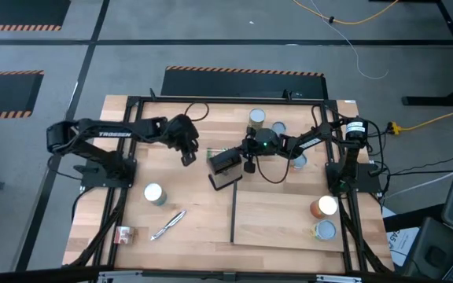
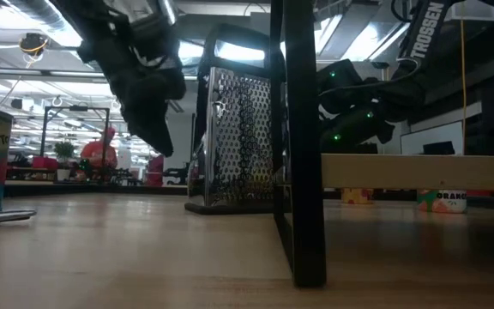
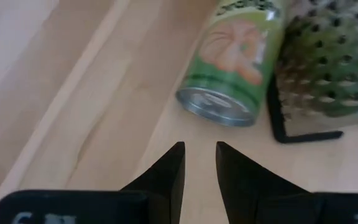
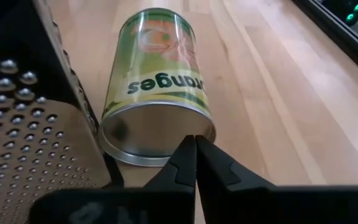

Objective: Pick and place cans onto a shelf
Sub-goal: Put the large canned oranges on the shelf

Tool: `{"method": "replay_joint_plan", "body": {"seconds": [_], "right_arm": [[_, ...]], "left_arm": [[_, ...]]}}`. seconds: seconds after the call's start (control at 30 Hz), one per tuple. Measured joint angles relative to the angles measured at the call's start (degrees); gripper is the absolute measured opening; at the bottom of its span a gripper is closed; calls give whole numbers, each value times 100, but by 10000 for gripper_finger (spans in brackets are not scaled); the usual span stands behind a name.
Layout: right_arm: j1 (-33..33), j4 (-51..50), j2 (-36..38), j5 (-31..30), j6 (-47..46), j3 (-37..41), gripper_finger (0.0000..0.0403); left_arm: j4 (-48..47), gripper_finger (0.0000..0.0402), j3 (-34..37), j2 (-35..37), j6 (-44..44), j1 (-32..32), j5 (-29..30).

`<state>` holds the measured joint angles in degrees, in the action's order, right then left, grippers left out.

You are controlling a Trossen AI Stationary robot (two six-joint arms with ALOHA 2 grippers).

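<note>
Reaching phase: green can lying beside grater at table centre. Right gripper pinched together behind it; left gripper slightly apart. Next: spread, straddle, lift toward shelf.

A grey floor surrounds the slatted wooden tabletop, marked with dark seams and black mats edged in orange-and-black hazard stripes on the far side and to the left. A yellow cable and a pale cord trail across the floor at the far right. Across the tabletop, the room opens into a workshop (bright strip lights overhead), where a person in red sits among benches.
</note>
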<state>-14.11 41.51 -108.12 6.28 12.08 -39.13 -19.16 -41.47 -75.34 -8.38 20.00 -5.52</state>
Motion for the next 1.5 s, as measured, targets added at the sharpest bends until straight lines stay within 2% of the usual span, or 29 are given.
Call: {"method": "replay_joint_plan", "body": {"seconds": [0.23, 0.43, 0.6, 1.13, 1.23, 1.37, 1.5], "right_arm": [[0, 75, 4, 20, 0, 0, 10], [-2, 74, 7, 391, 0, 0, 4], [0, 221, 7, 646, -14, 3, 11], [-2, 1644, 13, 1076, -584, -5, 7], [2, 1678, 22, 1112, -585, -132, 4], [2, 1639, 26, 1491, -586, -368, 9], [0, 1307, 26, 1557, -579, -618, 11]], "left_arm": [[385, 84, 4, -515, -31, 107, -3], [1014, 84, 7, -1052, -191, 19, -18], [1525, 84, 7, -1288, -319, -31, -268], [1675, 84, 20, -1400, -509, -23, -64], [1764, 84, 22, -1403, -566, -50, -43], [1891, 84, 22, -1405, -630, -95, -45], [1894, 84, 20, -1479, -651, -173, 3]]}}
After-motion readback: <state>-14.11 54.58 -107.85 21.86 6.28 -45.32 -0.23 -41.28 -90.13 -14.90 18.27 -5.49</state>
